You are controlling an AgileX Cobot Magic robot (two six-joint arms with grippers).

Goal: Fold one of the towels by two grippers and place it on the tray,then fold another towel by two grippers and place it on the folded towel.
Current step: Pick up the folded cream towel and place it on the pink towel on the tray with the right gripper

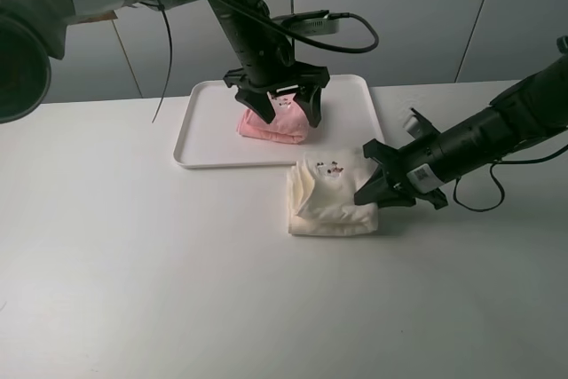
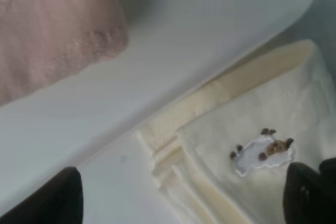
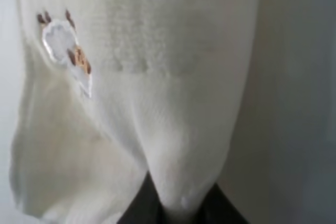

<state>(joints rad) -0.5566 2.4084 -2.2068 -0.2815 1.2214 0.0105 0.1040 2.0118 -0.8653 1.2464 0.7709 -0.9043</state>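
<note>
My right gripper [image 1: 371, 194] is pinched shut on the right edge of the cream towel [image 1: 330, 194], which lies folded on the white table [image 1: 133, 255] just near of the tray's [image 1: 200, 126] near-right corner; a small embroidered patch [image 3: 65, 51] marks its far side. My left gripper [image 1: 282, 117] hangs with its 2 fingers spread wide above the folded pink towel [image 1: 266, 128], which rests on the tray. The tray sits at the far centre of the table.
</note>
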